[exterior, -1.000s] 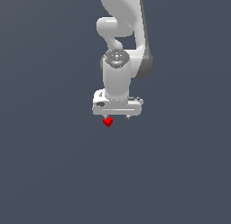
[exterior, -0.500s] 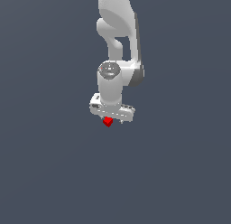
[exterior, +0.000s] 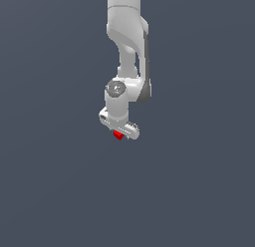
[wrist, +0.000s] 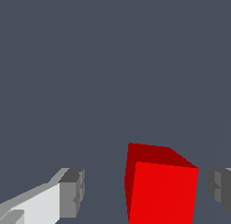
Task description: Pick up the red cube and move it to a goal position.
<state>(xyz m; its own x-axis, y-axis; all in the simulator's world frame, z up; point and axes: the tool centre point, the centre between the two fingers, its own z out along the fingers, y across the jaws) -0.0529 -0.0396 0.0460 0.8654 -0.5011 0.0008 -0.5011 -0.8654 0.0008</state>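
A white robot arm reaches down from the top of the exterior view over a plain, dark grey-blue desk (exterior: pixel 55 181) whose edges and corners are out of frame, so places on it cannot be given by them. At the arm's lower end sits the white gripper (exterior: pixel 119 133), tilted so that its crossbar slopes downward toward the exterior view's right. The small, bright red, plain-faced cube (exterior: pixel 118 136) peeks out just beneath that crossbar, only its top edge covered by it. In the wrist view the red cube (wrist: pixel 161 187) sits between the two grey-tipped fingers (wrist: pixel 72 193), nearer to one of them, with a clear gap of desk showing on both sides. The jaws stand spread wider than the cube and touch nothing; the gripper has hold of nothing.
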